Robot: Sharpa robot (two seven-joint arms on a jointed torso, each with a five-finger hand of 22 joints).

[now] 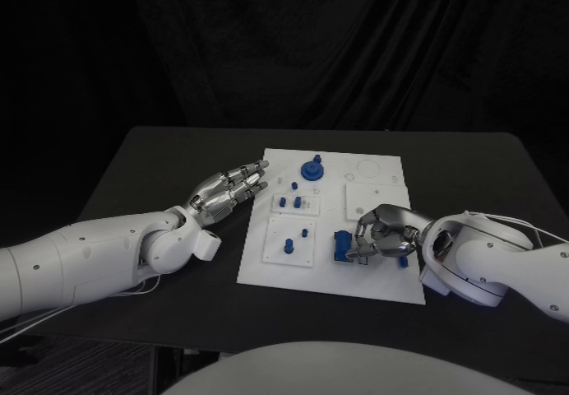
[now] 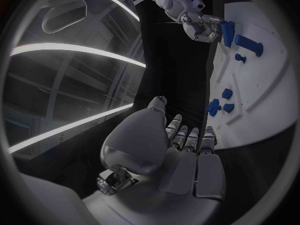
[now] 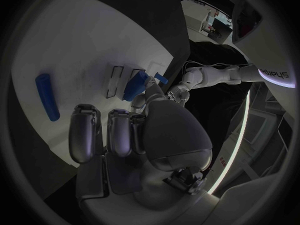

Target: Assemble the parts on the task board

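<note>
The white task board (image 1: 373,284) lies mid-table. My right hand (image 1: 386,233) hovers over its near right part, fingers curled, just above and beside an upright blue block (image 1: 343,245) that stands on the board; the right wrist view shows the fingertips (image 3: 152,89) near that block (image 3: 134,85) beside two narrow slots (image 3: 116,80). A blue rod (image 3: 47,96) lies flat on the board close to the hand. My left hand (image 1: 225,194) is held open with fingers stretched out, just off the board's left edge and holding nothing.
A round blue part (image 1: 312,170) stands at the board's far side. Small blue pegs (image 1: 293,200) sit in the left-hand plates, with more nearer me (image 1: 289,244). Bare black table (image 1: 166,156) surrounds the board.
</note>
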